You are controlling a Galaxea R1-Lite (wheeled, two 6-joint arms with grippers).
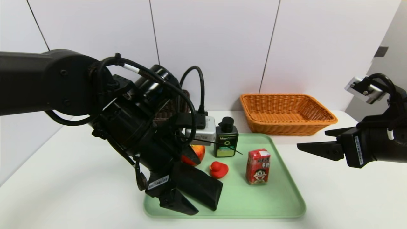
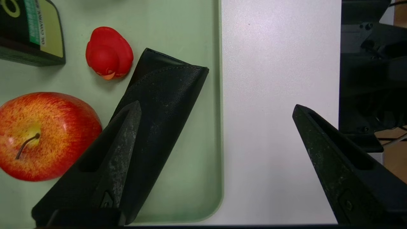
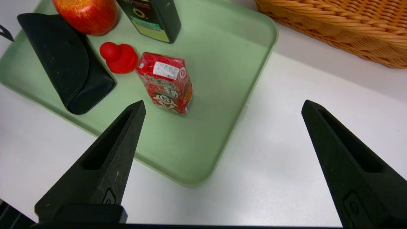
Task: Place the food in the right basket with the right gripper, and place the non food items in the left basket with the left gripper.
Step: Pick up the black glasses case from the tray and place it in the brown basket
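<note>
Nearest my head camera is the left gripper point(image 1: 187, 194), jaws spread wide and holding nothing, tilted down over the near-left corner of the green tray point(image 1: 279, 203). I take the tray as my landmark.

Under that gripper lies the black pouch point(image 2: 165, 105), flat along the tray's near-left edge. In the left wrist view one finger sits over the pouch and the other over bare table outside the tray rim, so the pouch is not centred between the jaws. I'd judge the gripper must shift toward the tray's middle before closing.

Just beside the pouch, further in, sits the red duck point(image 1: 218, 169). Behind it on the tray's far side stand the apple point(image 2: 44, 135) and the pump bottle point(image 1: 226, 140) — the bottle upright. The drink carton point(image 1: 258, 166) stands upright near the tray's middle, apart from the rest, which leaves it easy to reach.

My right gripper point(image 1: 318, 143) hangs off the tray's right side, jaws spread and empty, pointing toward the carton.

Beyond the tray's far-right corner sits the orange basket point(image 1: 287, 111), with nothing visible in it. The dark basket point(image 1: 171, 108) — mostly hidden behind my left arm — sits beyond the far-left corner.
</note>
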